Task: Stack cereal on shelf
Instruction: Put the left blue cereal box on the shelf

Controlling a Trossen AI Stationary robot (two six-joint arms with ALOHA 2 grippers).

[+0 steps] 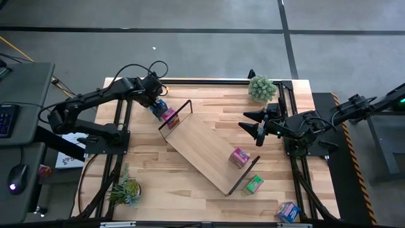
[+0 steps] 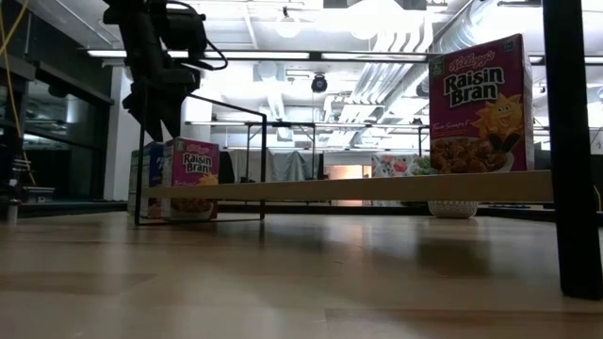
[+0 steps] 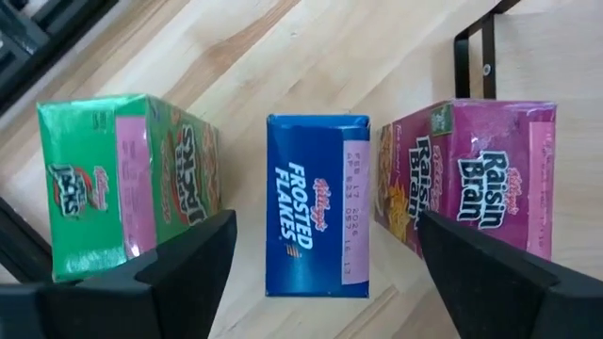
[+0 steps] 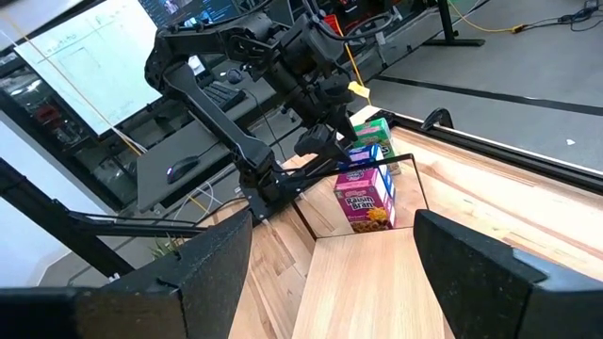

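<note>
Three cereal boxes stand in a row on the tabletop by the far-left end of the shelf (image 1: pixel 209 152): a green one (image 3: pixel 122 184), a blue Frosted Flakes one (image 3: pixel 316 202) and a pink Raisin Bran one (image 3: pixel 471 179). My left gripper (image 3: pixel 325 235) hangs open over the row, pointing steeply down. Its fingers stand on either side of the blue box, with a gap on each side. Another pink box (image 1: pixel 239 156) stands upright on the shelf board. My right gripper (image 1: pixel 259 130) hovers open and empty to the right of the shelf.
A green box (image 1: pixel 255 183) lies on the table by the shelf's near-right end. A blue box (image 1: pixel 288 212) sits at the front right corner. Small potted plants stand at the far right (image 1: pixel 261 88) and near left (image 1: pixel 124 190). The shelf's black wire end frame (image 3: pixel 485 47) stands close to the pink box.
</note>
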